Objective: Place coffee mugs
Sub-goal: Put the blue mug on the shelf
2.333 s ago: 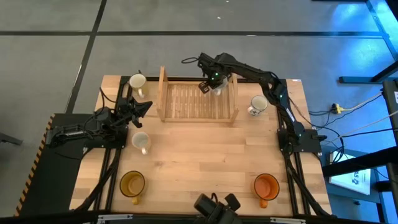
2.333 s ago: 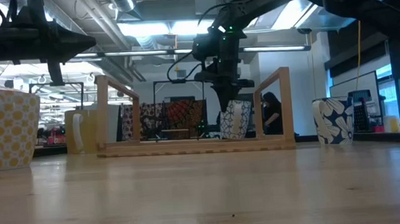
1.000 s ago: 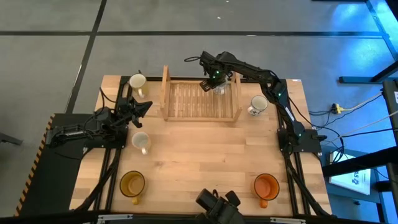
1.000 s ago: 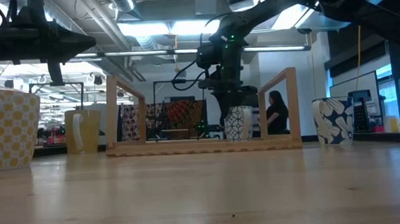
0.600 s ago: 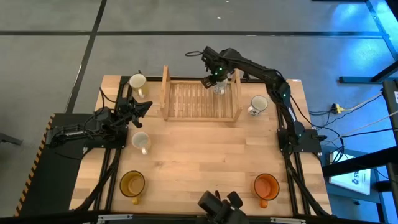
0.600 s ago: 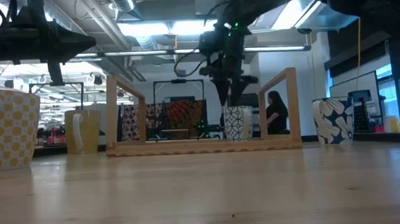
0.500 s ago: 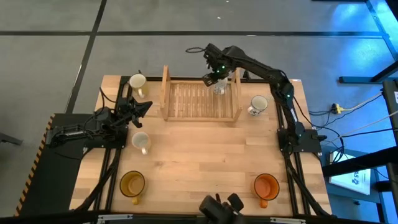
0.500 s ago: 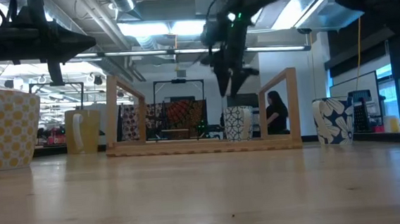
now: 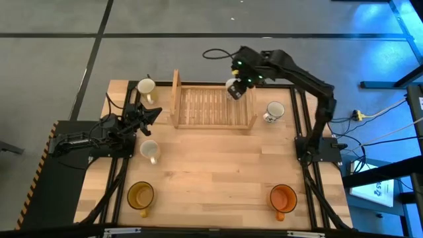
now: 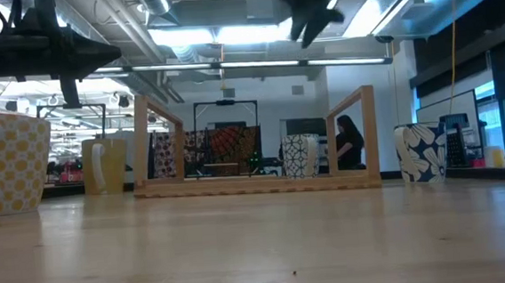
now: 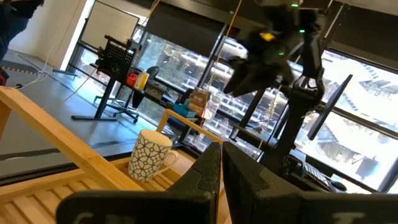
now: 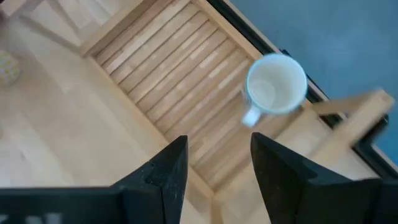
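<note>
A wooden slatted rack stands at the table's far middle. One patterned white coffee mug stands upright on the rack's slats in its far right corner, also seen in the low view. My right gripper hangs open high above it, touching nothing. My left gripper waits shut at the table's left, holding nothing. Other mugs stand on the table: a white one far left, a white one, an amber one, an orange one, and a blue-flowered one.
The rack's upright end frames rise on either side of the slats. The table's middle and near part is bare wood between the amber and orange mugs. A person shows in the room behind the table.
My right gripper has let go of the patterned mug and risen straight up, well clear of the rack, drifting slightly toward the table's right edge. The mug stays upright in the rack's far right corner.
</note>
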